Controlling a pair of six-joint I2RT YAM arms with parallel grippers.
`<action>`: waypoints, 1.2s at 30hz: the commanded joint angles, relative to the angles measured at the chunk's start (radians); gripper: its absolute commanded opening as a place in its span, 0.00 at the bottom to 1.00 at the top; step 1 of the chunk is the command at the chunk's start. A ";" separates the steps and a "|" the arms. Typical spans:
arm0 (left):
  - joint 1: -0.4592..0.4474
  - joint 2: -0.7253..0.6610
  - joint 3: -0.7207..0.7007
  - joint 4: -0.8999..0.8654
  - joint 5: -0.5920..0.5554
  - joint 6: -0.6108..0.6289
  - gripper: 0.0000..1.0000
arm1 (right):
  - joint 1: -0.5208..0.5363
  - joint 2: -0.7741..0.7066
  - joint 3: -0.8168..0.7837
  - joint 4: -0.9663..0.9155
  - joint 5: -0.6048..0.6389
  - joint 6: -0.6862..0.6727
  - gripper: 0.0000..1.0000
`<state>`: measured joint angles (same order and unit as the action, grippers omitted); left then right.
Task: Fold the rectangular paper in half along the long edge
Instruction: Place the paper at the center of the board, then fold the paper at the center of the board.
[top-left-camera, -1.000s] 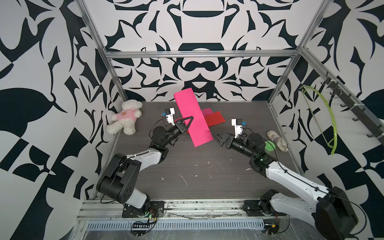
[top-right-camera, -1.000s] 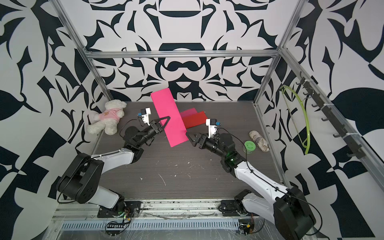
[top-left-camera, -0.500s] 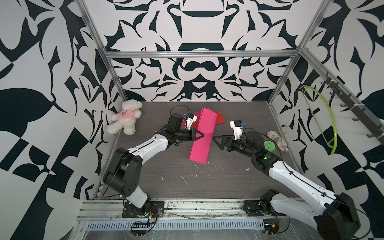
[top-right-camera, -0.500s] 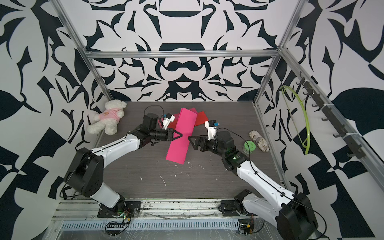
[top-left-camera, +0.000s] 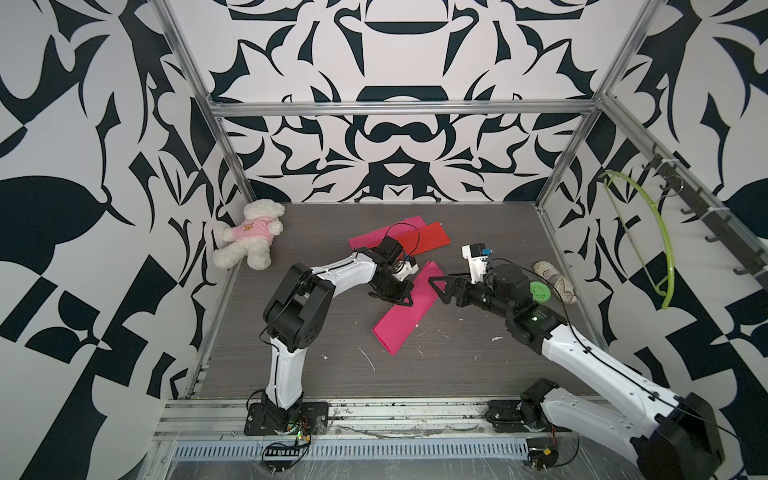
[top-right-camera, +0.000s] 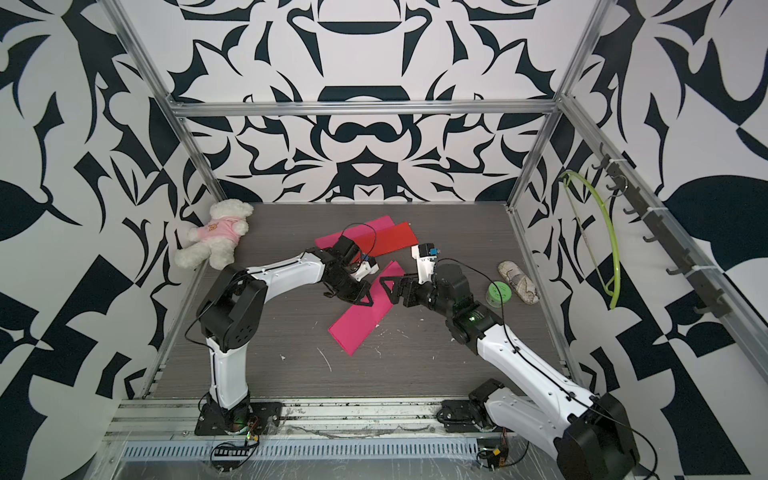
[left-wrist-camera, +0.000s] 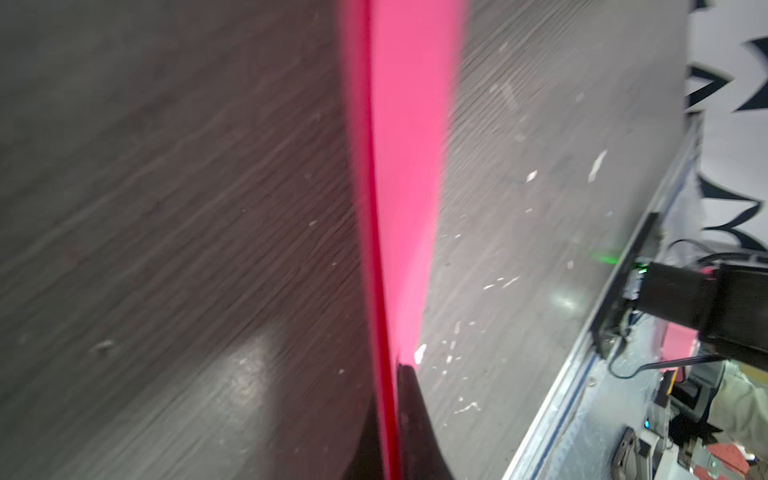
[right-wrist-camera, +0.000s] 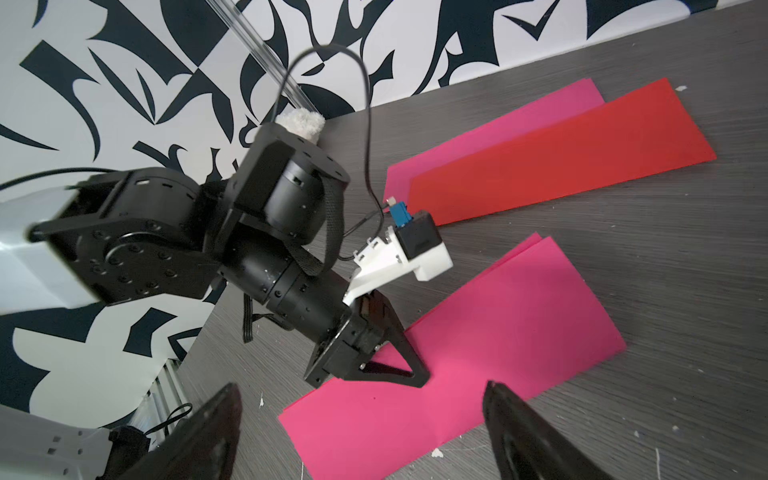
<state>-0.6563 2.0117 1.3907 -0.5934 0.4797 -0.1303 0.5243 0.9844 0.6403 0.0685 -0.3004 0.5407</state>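
Now, left tool (top-left-camera: 407, 300) tight on the folded pink paper (top-left-camera: 399, 324); right tool (top-left-camera: 436, 289) wide apart, empty, alongside.

We're in a robotics lab cell: aluminium frame (top-left-camera: 399, 109), black-and-white patterned walls (top-left-camera: 399, 50), robot arms (top-left-camera: 286, 374) bolted to the near rail (top-left-camera: 395, 415).

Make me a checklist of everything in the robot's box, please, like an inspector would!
Surface: grey table, dotted with white crumbs.
Job's things: pink paper, already doubled over, lying slantwise mid-table.
Clutter: teddy bear, red paper overlapping another pink sheet, green lid, pale lump.
Grippers: left gripper shut on the pink paper's long edge; right gripper open near its far end, holding nothing.
Cables: black cable loops above the left gripper; no snag seen.
Surroundings: patterned walls, metal frame, green hanger on a hook rail.
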 joint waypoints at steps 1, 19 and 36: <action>-0.007 0.028 0.036 -0.108 -0.091 0.043 0.03 | 0.003 -0.018 0.004 0.005 0.020 -0.024 0.93; -0.034 -0.217 -0.145 0.134 -0.412 -0.244 0.99 | 0.009 -0.018 -0.127 -0.116 0.027 -0.002 0.82; -0.035 -0.824 -0.628 0.234 -0.691 -0.641 0.99 | 0.320 0.350 -0.107 -0.009 0.082 0.006 0.11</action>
<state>-0.6895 1.2377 0.7761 -0.3252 -0.1570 -0.7212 0.8120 1.2903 0.4976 -0.0071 -0.2379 0.5503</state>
